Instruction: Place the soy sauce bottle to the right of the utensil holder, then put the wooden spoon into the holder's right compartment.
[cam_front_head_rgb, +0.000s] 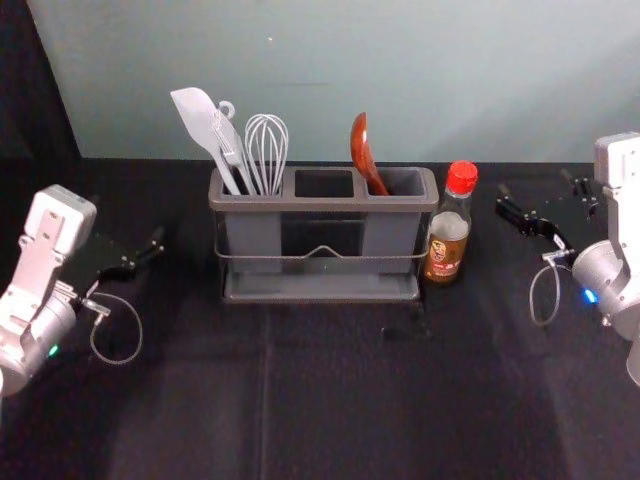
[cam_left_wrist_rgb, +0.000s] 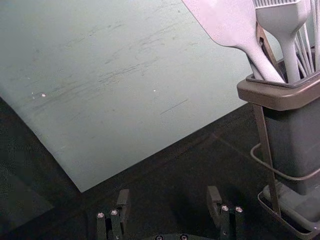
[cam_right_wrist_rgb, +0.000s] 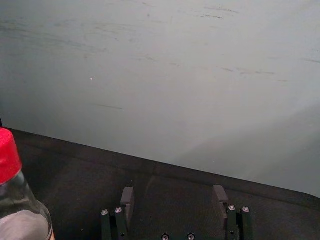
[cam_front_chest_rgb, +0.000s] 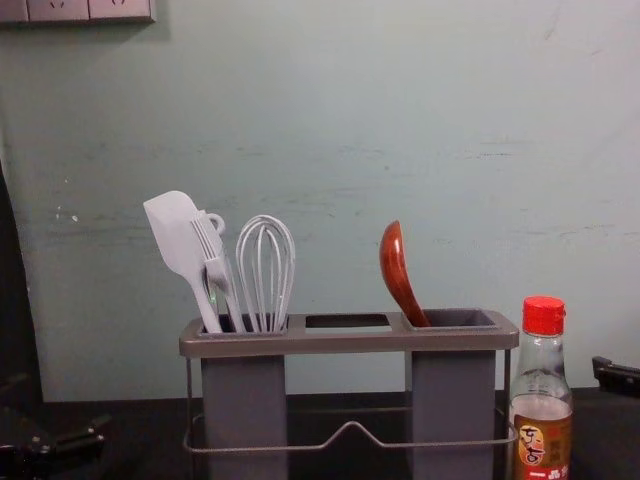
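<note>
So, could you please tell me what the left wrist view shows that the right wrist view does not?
Left wrist view: the holder, white utensils standing in it, and the left gripper, open. Right wrist view: the upper part of the red-capped bottle, and the right gripper, open. Both: the pale wall and the dark table.

Middle compartment (cam_front_head_rgb: 323, 184) open from above
Red-capped glass bottle (cam_front_head_rgb: 448, 235) crowds the grey plastic utensil holder (cam_front_head_rgb: 320, 204), perhaps touching; white utensils (cam_front_head_rgb: 198, 118) obstruct its left compartment (cam_front_head_rgb: 253, 235).
</note>
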